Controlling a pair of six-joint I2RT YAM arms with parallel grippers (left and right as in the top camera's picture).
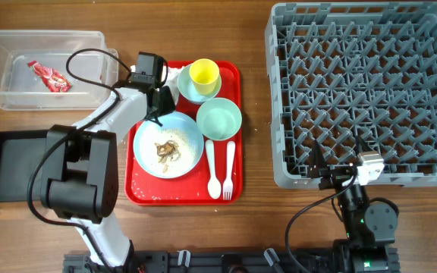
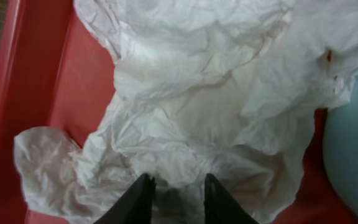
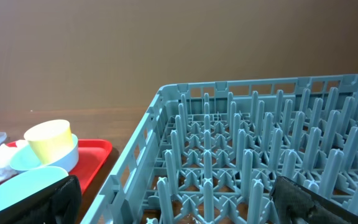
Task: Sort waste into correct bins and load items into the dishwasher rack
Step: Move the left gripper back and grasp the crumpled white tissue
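My left gripper point(image 2: 177, 182) is at the far left corner of the red tray point(image 1: 234, 72), its fingers closing on a fold of the crumpled white napkin point(image 2: 197, 93), which lies on the tray beside the pale blue bowl point(image 2: 353, 143). In the overhead view the gripper point(image 1: 156, 102) hides part of the napkin. The yellow cup point(image 1: 204, 73) sits in the pale blue bowl point(image 1: 187, 87). The mint bowl point(image 1: 219, 119), the pale blue plate point(image 1: 192, 136) with food scraps point(image 1: 166, 150), the spoon point(image 1: 212, 171) and the fork point(image 1: 228, 171) lie on the tray. My right gripper point(image 3: 179, 205) is open and empty at the rack's point(image 1: 370, 91) front edge.
The clear box point(image 1: 6, 57) at the far left holds the red-and-white wrapper point(image 1: 49, 76). The black tray point(image 1: 14, 163) lies at the left, partly behind my left arm. The rack point(image 3: 241, 155) holds nothing.
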